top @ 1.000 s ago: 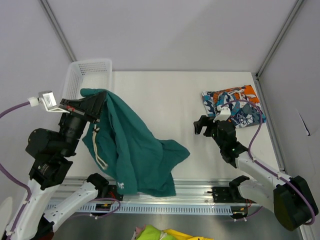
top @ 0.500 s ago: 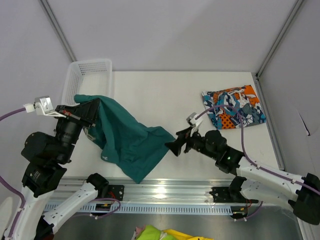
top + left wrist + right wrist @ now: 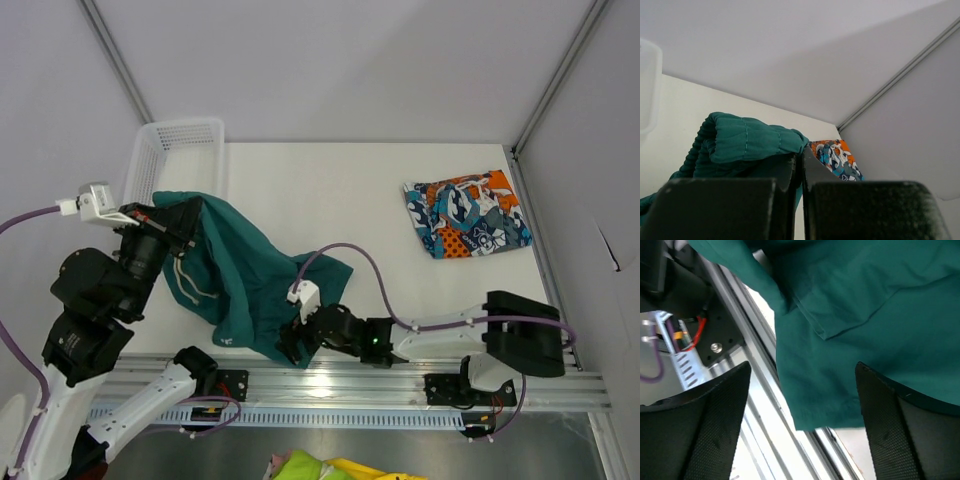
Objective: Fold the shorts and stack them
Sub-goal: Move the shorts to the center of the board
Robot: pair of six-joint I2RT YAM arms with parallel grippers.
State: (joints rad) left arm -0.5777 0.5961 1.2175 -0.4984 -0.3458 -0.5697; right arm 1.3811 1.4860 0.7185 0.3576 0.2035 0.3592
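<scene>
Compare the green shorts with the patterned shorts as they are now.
The green shorts are plain dark teal; the patterned shorts are orange, teal and white print. The green shorts hang crumpled from the left gripper, reaching the near edge of the table; the patterned shorts lie folded flat at the far right. Both are fabric shorts.

Bright, even light; blurred foreground.

Teal shorts (image 3: 880,325) beyond parted fingers (image 3: 715,425)
</scene>
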